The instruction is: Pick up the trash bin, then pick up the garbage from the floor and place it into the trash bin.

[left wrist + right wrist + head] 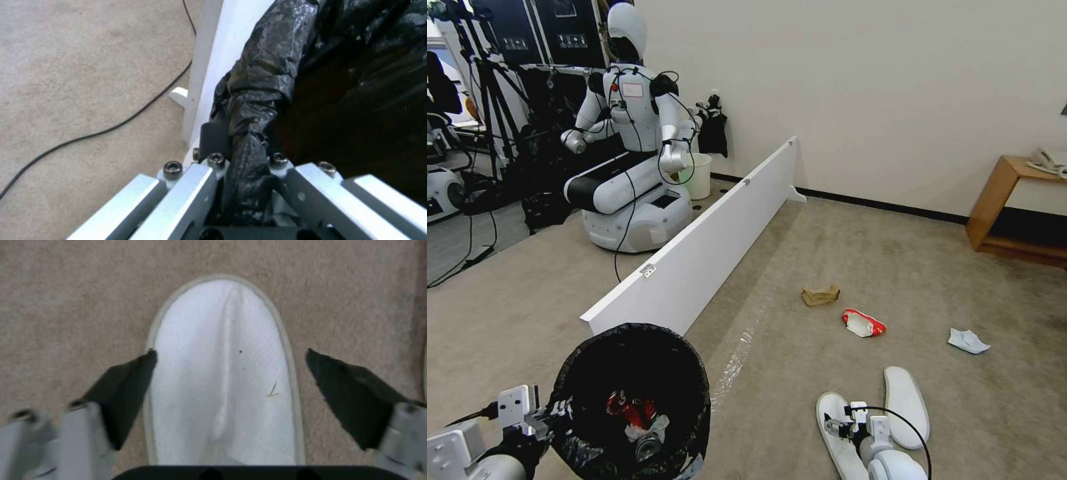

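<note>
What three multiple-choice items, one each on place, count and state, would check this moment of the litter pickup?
1. Where is the right claw?
A. Over the nearer slipper
B. Inside the trash bin
C. At the brown paper scrap

2. How many white slippers lie on the carpet?
A. One
B. Two
C. Four

3. What is the left claw doing?
A. Hanging open above the carpet
B. Shut on the bin's bag-lined rim
C. Holding the red-white packet

Answers:
1 A: the right wrist view shows open fingers on either side of the slipper.
2 B: the head view shows that one and the other slipper beside it.
3 B: the left wrist view shows black bag pinched between its fingers.
</note>
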